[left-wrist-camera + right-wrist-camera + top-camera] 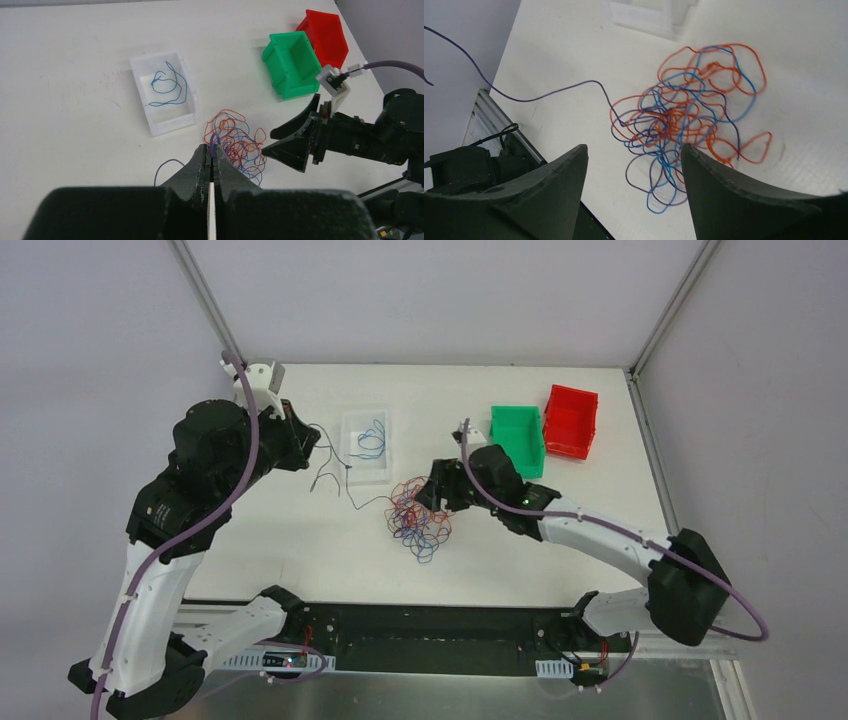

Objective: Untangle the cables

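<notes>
My left gripper is clamped shut on one dark cable trailing from the tangle of cables mid-surface. My right gripper hangs wide open beside the tangle, holding nothing.

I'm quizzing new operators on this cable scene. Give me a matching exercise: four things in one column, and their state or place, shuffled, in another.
Things:
1. left gripper
2. right gripper
3. clear tray
4. green bin

States or places:
A. next to the red bin
B. open at the cable tangle
C. holds one blue wire
D. shut on a dark wire

Pairs: 1-D, 2-B, 3-C, 4-A
</notes>
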`<control>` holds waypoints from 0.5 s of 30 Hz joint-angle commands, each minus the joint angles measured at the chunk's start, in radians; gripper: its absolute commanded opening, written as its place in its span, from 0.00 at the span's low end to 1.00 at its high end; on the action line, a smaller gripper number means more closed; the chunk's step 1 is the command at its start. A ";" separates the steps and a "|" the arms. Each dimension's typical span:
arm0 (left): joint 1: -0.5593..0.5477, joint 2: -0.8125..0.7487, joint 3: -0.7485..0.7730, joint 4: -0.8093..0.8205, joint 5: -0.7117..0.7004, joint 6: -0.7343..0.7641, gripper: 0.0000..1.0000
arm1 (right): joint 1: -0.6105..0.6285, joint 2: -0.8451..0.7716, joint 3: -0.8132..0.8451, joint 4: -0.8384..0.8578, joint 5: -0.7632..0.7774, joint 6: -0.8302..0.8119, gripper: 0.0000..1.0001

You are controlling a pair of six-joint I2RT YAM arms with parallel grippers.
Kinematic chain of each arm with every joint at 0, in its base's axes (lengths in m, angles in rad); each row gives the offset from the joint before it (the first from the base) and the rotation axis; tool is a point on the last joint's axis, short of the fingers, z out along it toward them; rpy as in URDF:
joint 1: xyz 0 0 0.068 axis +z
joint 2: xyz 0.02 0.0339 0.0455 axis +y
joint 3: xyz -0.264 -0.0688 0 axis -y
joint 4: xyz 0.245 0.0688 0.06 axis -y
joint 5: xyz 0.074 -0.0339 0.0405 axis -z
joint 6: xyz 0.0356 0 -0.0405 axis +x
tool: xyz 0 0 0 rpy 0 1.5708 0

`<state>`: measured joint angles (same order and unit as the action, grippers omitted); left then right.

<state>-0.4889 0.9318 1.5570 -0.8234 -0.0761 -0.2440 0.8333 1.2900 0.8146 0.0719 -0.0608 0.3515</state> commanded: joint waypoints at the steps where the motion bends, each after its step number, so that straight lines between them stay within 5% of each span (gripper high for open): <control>1: 0.006 -0.029 0.038 0.041 0.002 0.000 0.00 | 0.045 0.148 0.164 0.077 -0.080 -0.153 0.71; 7: 0.006 -0.048 0.070 0.041 -0.008 0.010 0.00 | 0.072 0.342 0.345 0.030 -0.237 -0.261 0.67; 15: 0.006 -0.062 0.077 0.041 -0.010 0.012 0.00 | 0.104 0.461 0.409 0.057 -0.233 -0.247 0.61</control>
<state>-0.4889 0.8753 1.6070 -0.8192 -0.0795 -0.2432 0.9253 1.7226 1.1786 0.0978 -0.2607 0.1253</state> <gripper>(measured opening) 0.011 0.630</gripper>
